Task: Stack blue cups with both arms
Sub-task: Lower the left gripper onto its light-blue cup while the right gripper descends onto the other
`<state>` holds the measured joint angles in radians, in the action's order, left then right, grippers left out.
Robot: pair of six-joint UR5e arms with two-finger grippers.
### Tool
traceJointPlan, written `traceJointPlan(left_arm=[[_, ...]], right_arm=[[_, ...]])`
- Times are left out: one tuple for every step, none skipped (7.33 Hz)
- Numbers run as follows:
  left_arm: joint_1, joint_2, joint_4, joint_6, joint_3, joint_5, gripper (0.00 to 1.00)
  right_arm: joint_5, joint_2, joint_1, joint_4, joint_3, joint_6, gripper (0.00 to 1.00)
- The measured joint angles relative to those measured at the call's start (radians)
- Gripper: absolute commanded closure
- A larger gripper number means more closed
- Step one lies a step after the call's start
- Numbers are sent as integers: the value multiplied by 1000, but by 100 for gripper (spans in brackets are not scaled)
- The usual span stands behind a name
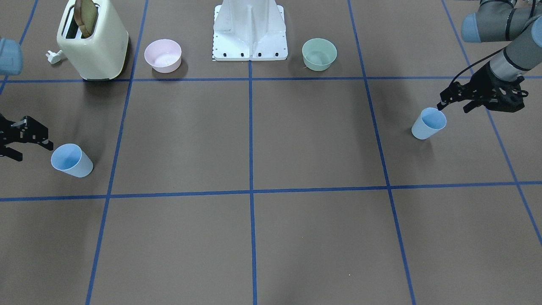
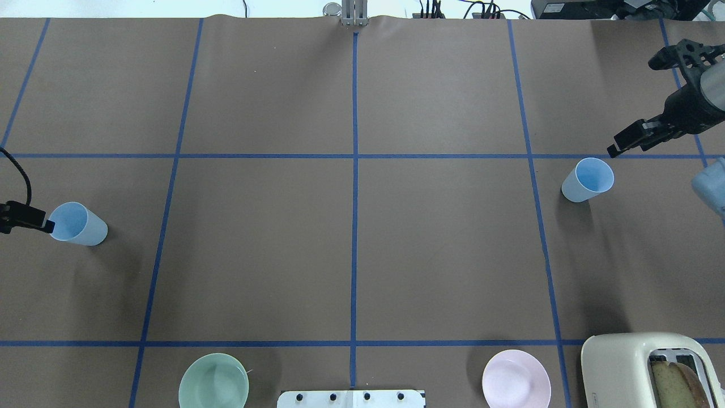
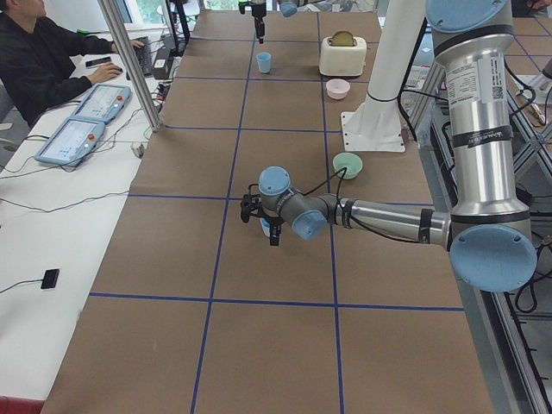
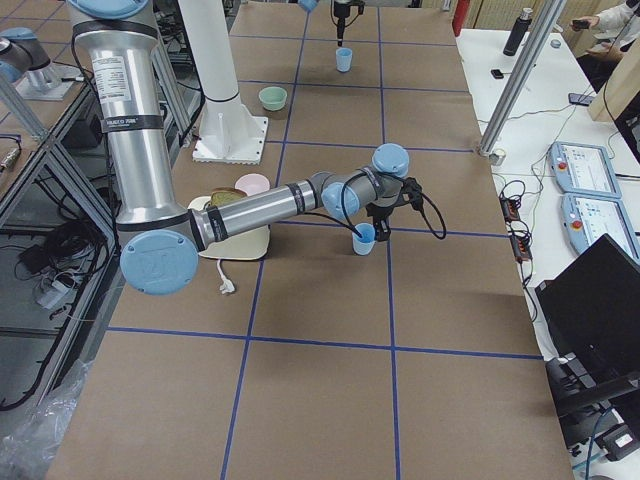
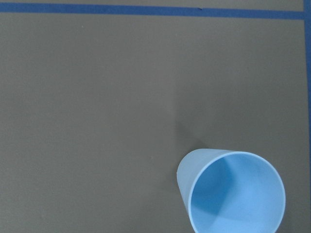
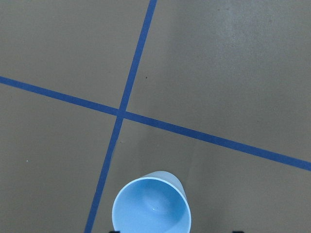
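Observation:
Two light-blue cups stand upright on the brown table. One cup (image 1: 428, 123) (image 2: 76, 224) is on the robot's left side. My left gripper (image 1: 454, 106) hovers open just beside and above its rim; one finger (image 2: 34, 218) reaches the rim's edge. The left wrist view shows this cup (image 5: 233, 191) at lower right. The other cup (image 1: 71, 160) (image 2: 589, 180) is on the right side. My right gripper (image 1: 34, 152) is open and empty, close beside it. The right wrist view shows that cup (image 6: 151, 206) at the bottom edge.
A cream toaster (image 1: 93, 40) with a slice of bread stands at the robot's right, with a pink bowl (image 1: 163, 55) beside it. A mint-green bowl (image 1: 319, 54) sits on the other side of the white pedestal (image 1: 250, 31). Blue tape lines grid the table.

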<state>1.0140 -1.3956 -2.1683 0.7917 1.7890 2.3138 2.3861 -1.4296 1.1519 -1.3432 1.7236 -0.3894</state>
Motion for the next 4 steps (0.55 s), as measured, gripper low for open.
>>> traceJointPlan(left_arm=[[-3,-9,-1,10,-3,2,23],[-4,-24,0,20,-12,4,23],[-4,-43,-1,24,-32,4,24],[-5,-61,-2,26,-53,1,25]], right_arm=[[0,0,-1,1,0,0,18],[-1,0,-2,1,-1,1,18],[-1,-1,-3,2,-1,1,18],[-3,-1,-4,3,-2,1,18]])
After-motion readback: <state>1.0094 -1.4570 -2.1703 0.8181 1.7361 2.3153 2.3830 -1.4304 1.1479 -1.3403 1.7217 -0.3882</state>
